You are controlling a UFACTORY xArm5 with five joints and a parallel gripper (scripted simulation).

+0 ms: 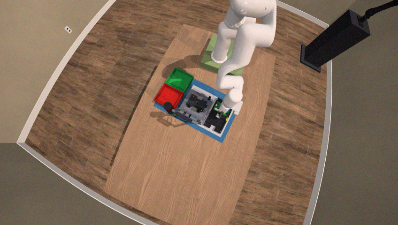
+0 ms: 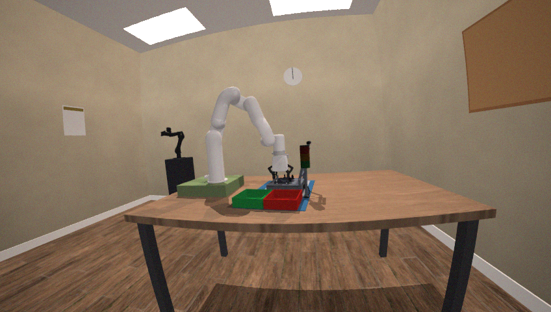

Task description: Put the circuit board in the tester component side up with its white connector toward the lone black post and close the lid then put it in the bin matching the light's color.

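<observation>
The green circuit board (image 1: 226, 112) lies in the black tray (image 1: 216, 120) at the right end of the blue mat, mostly hidden under my arm. My gripper (image 1: 221, 112) is open and low over the board, fingers spread on either side of it; it also shows in the side view (image 2: 281, 172), just above the fixtures. The grey tester (image 1: 196, 104) sits left of the tray with its lid (image 1: 182, 115) swung open toward the front. The signal light tower (image 2: 304, 156) stands at the tester's end, unlit. The green bin (image 1: 179, 79) and red bin (image 1: 168, 95) sit side by side left of the tester.
The arm's green base block (image 1: 219, 58) is behind the mat. A black pedestal (image 1: 335, 39) stands on the floor off the table's far right. The bins show at the front of the mat in the side view, the green bin (image 2: 250, 198) and the red bin (image 2: 282, 199).
</observation>
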